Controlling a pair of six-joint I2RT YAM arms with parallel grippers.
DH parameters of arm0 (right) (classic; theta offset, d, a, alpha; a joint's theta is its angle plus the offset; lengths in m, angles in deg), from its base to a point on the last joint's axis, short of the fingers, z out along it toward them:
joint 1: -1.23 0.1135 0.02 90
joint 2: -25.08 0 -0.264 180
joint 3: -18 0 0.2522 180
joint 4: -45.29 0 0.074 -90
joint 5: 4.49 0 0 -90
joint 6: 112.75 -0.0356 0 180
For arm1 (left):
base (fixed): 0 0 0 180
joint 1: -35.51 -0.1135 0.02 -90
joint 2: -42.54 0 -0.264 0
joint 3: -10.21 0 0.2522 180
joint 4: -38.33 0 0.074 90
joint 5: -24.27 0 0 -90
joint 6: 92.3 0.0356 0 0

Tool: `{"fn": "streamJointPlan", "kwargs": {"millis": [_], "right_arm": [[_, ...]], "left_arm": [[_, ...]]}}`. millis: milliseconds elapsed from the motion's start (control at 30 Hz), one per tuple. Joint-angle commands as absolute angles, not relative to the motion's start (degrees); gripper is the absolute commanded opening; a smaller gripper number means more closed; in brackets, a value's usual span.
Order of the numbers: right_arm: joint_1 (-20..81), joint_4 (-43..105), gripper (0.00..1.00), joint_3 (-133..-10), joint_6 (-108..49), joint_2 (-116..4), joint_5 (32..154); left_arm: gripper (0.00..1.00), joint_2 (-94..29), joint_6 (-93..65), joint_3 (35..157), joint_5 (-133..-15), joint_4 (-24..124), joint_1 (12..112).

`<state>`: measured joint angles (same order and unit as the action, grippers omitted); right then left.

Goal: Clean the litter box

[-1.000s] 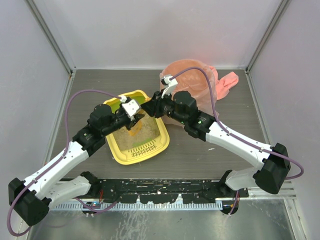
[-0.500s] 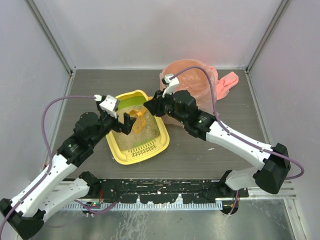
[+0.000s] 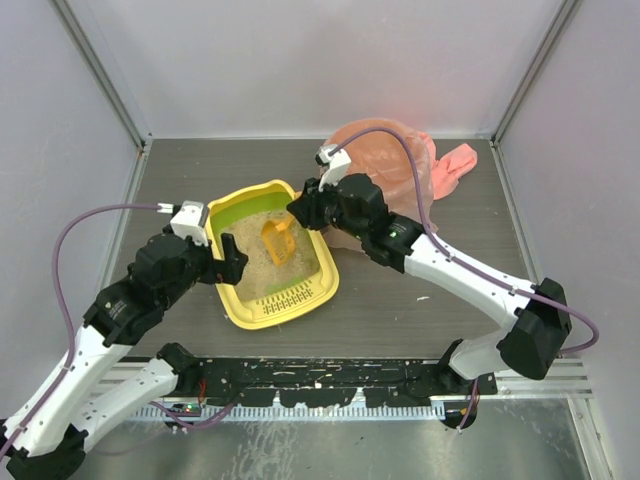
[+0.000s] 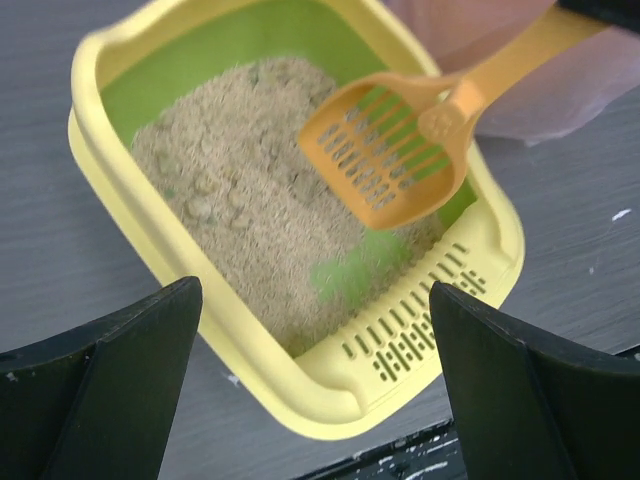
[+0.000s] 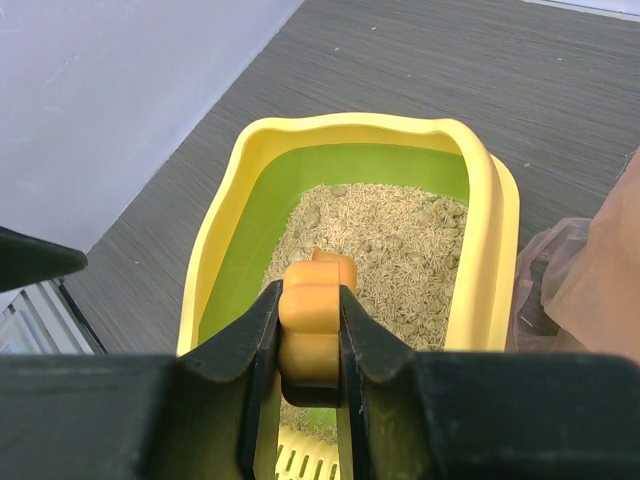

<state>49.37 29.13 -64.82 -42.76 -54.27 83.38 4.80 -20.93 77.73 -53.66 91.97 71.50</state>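
Fingers of my left gripper (image 3: 222, 268) stand spread wide, empty, just beside the litter box (image 3: 245, 312), which sits on the table (image 3: 400, 300) between my arms. My right gripper (image 3: 298, 212) pinches the orange scoop (image 3: 275, 240). At my left wrist, both dark fingers (image 4: 120, 380) frame the box, with the scoop's head over the litter (image 4: 240, 200). At my right wrist, my fingers (image 5: 250, 340) are clenched on the scoop's handle, above the box.

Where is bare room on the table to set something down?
Free: the dark table's back-left corner, behind the yellow plastic litter box, and the near-right stretch before the round pink-bagged bin. Crowded: between box and bin, where the right arm reaches.
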Motion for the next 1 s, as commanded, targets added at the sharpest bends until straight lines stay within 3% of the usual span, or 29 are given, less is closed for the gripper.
{"fn": "streamJointPlan", "kwargs": {"millis": [0, 167, 500, 967], "right_arm": [[48.3, 30.7, 0.01, -68.5, -42.1, -54.8, 85.7], [47.4, 29.7, 0.01, -69.6, -41.6, -56.3, 86.3], [47.1, 22.4, 0.01, -76.5, -36.9, -61.9, 84.2], [57.3, 13.7, 0.01, -87.1, -29.7, -71.1, 55.0]], "left_arm": [[0.98, 2.9, -26.0, 80.7, -48.5, 100.5, 71.3], [0.98, 5.0, -30.1, 81.0, -42.2, 102.4, 71.2], [0.98, 8.7, -29.6, 77.9, -45.7, 95.2, 71.3], [0.98, 3.1, -33.3, 79.7, -33.6, 100.4, 71.3]]}}
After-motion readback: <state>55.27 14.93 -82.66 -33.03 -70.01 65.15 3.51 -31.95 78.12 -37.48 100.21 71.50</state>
